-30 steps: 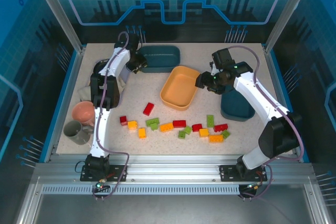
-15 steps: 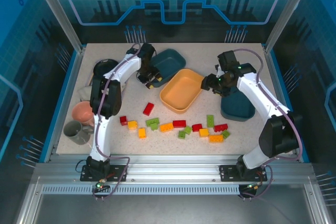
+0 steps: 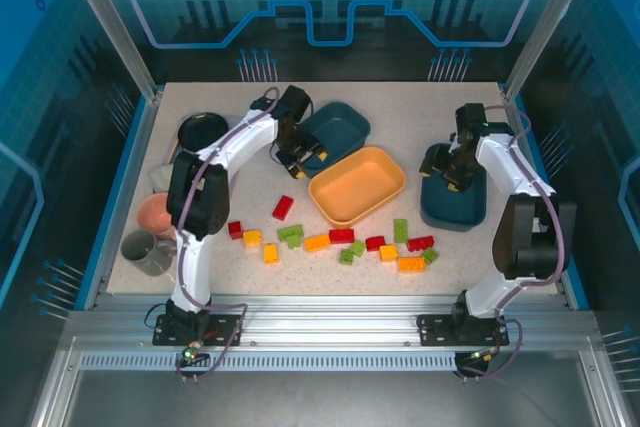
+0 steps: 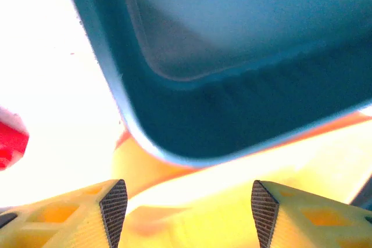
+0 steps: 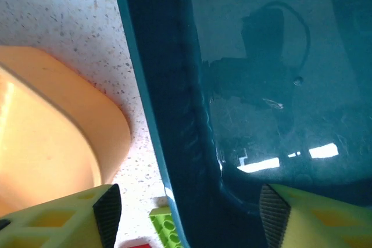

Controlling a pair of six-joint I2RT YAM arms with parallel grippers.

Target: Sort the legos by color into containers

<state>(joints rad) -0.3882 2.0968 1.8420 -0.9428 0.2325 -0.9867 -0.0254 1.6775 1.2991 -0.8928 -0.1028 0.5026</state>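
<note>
Two dark teal trays (image 3: 345, 127) flank one shallow orange-yellow tray (image 3: 357, 187).

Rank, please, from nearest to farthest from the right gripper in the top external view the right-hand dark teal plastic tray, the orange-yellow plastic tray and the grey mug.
From the right gripper:
1. Dark teal plastic tray, under it, right side.
2. Orange-yellow plastic tray, centre.
3. Grey mug, near-left corner.
</note>
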